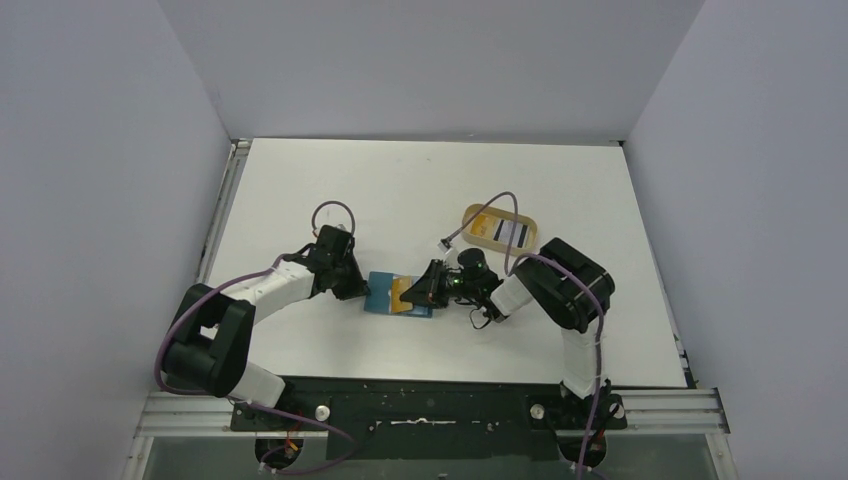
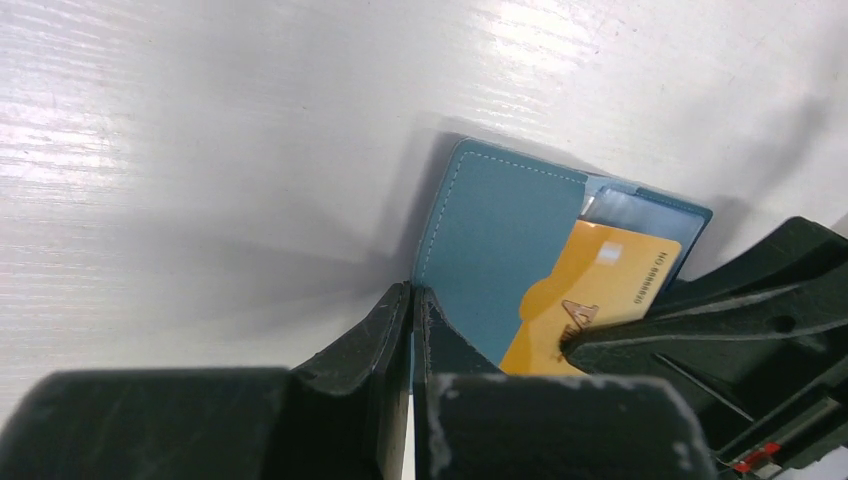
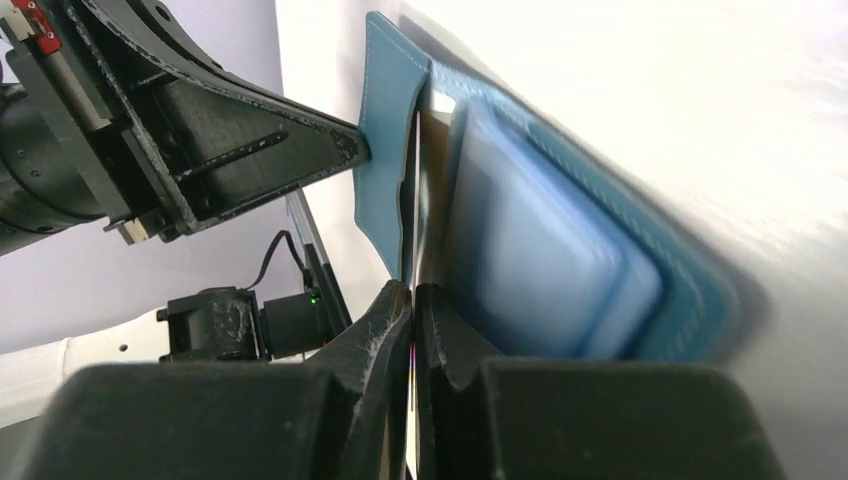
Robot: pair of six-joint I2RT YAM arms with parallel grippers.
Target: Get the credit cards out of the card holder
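The teal card holder (image 1: 385, 297) lies open on the table between both arms. An orange credit card (image 1: 403, 293) sticks partly out of its pocket. My left gripper (image 1: 362, 291) is shut on the holder's left edge, which the left wrist view (image 2: 413, 296) shows pinched between the jaws. My right gripper (image 1: 420, 291) is shut on the orange card's edge, seen thin between the jaws in the right wrist view (image 3: 413, 300). The left wrist view shows the card (image 2: 600, 290) over the teal flap (image 2: 495, 240). A white card with black bands (image 1: 511, 233) lies in the tan tray.
The tan oval tray (image 1: 478, 222) stands behind and right of the holder, close to the right arm's elbow, with a cable looping over it. White walls enclose the table on three sides.
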